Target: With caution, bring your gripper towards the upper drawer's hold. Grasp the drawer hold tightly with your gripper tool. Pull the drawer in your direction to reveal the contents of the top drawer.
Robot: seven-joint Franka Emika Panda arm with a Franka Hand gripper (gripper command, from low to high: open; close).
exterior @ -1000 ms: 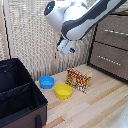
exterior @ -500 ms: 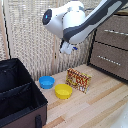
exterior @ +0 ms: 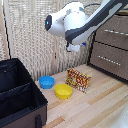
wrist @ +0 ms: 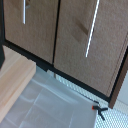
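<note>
In the exterior view the white arm (exterior: 75,25) hangs over the wooden table, left of the brown dresser. My gripper (exterior: 76,47) is tipped nearly sideways below the arm, toward the dresser and close to it; its fingers are too small to read. The top drawer (exterior: 119,31) carries the drawer hold (exterior: 116,32), a slim silver bar, above the second drawer front (exterior: 107,60). The wrist view shows both brown fronts turned sideways: the top drawer (wrist: 80,45) with the drawer hold (wrist: 92,29), and the second front (wrist: 35,27). No fingers show there.
A black bin (exterior: 17,97) stands at the exterior view's left. A blue bowl (exterior: 46,82), a yellow bowl (exterior: 63,91) and a patterned box (exterior: 78,79) sit on the table (exterior: 100,107) below the arm. A woven screen (exterior: 30,40) stands behind.
The arm and gripper have shifted slightly toward the exterior view's right, nearer the dresser. The objects on the table have not moved.
</note>
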